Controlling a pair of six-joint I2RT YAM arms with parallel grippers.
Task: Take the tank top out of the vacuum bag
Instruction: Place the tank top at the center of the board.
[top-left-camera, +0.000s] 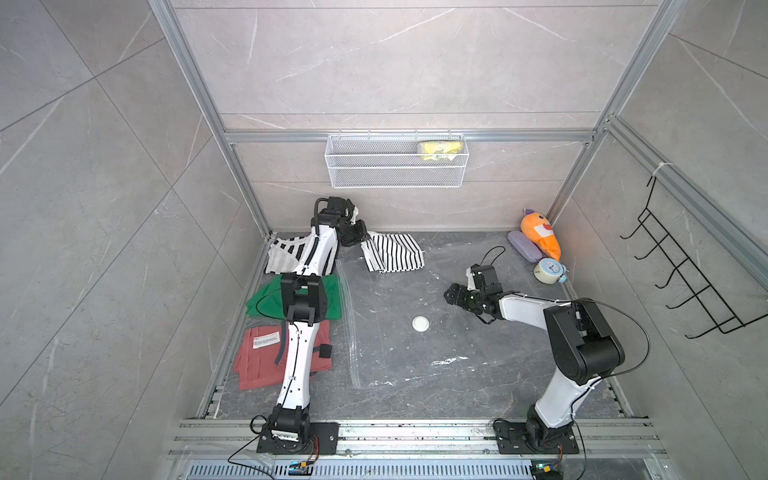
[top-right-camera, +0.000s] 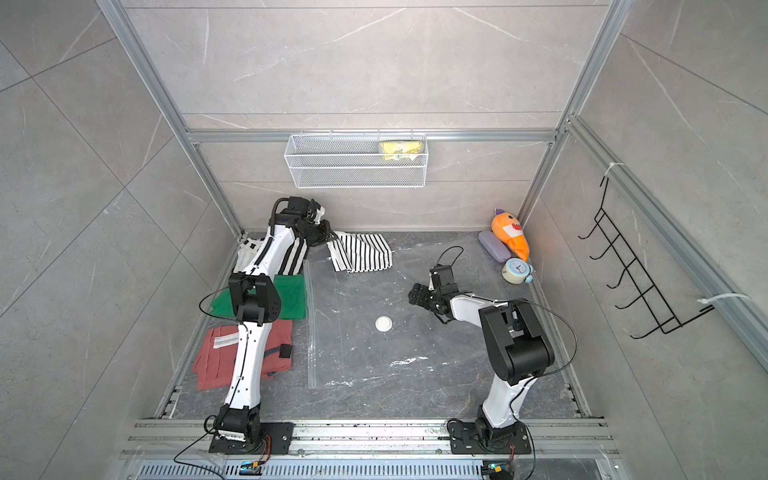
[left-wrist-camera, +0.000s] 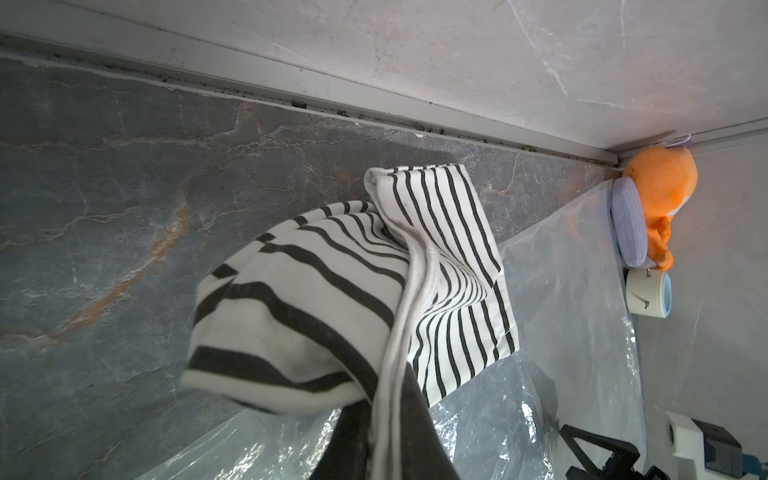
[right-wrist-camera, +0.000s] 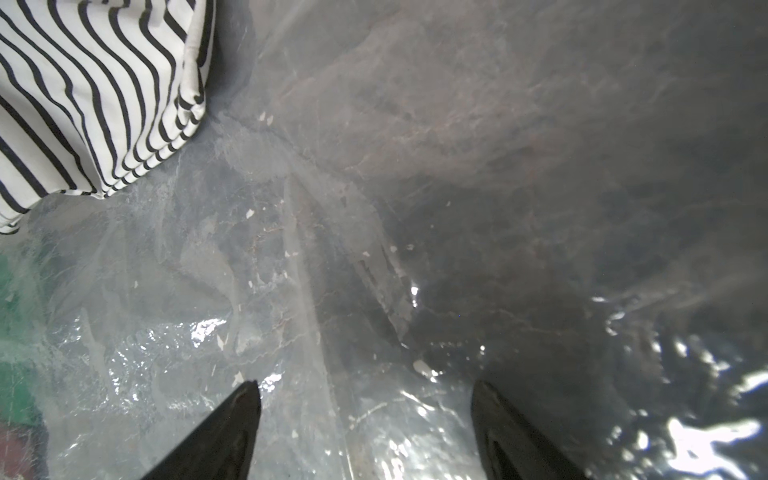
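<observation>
Your left gripper (top-left-camera: 357, 237) pinches the tank top (top-left-camera: 395, 257) thinly; it may slip onto the vacuum bag (top-left-camera: 415, 357) below. Right gripper (right-wrist-camera: 365, 386) gapes.

The right end effector (right-wrist-camera: 365, 384) gapes over vacuum bag (right-wrist-camera: 291, 291) near tank top (right-wrist-camera: 83, 91).

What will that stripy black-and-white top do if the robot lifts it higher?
Probably flop and dangle: the black-and-white striped fabric tank top sags in soft folds where the left hand pinches it. It looks light, since one small pinch raises its end. Its far end may drag the clear crinkly plastic vacuum bag it partly overlaps.
</observation>
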